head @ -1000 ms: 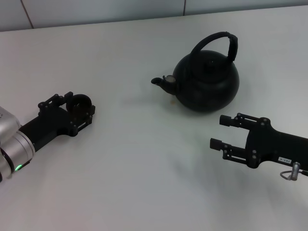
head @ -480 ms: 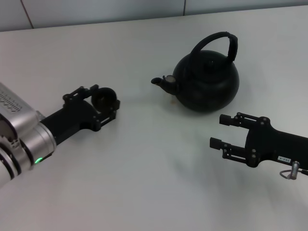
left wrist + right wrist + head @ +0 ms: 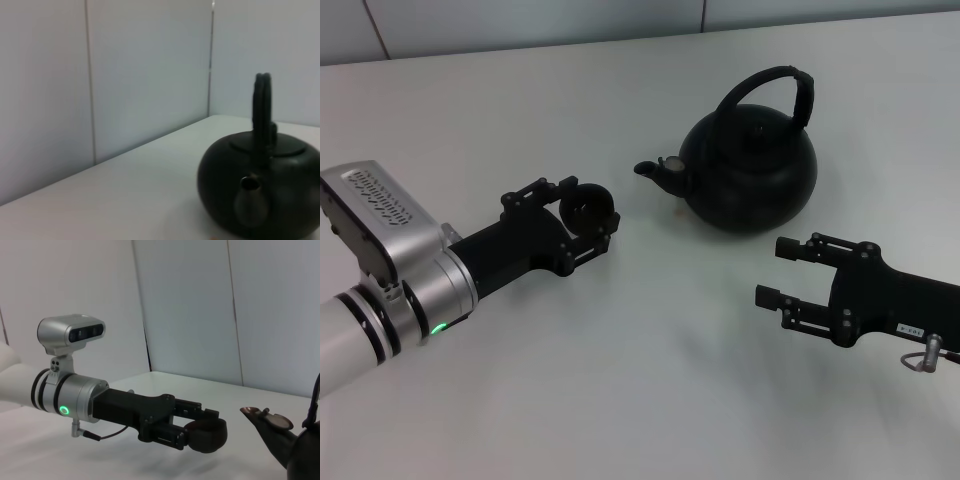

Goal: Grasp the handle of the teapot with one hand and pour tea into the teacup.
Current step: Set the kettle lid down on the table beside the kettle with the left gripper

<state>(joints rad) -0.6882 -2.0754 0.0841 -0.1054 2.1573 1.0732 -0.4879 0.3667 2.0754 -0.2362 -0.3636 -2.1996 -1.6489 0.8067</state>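
Holding small low black handleless teacup [image 3: 588, 208] pinched in left gripper [image 3: 582, 218], just short of the spout of the large round matte-black teapot [image 3: 748, 170]. Resting near teapot's front: right gripper [image 3: 780, 274], fingers spread, nearer the tall arched handle [image 3: 776, 90].

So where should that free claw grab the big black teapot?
Probably by the handle, the arched loop standing clear above the teapot, near its top. The open right gripper sits on the near side, opposite nothing blocking, and the spout points toward the teacup held by the left gripper.
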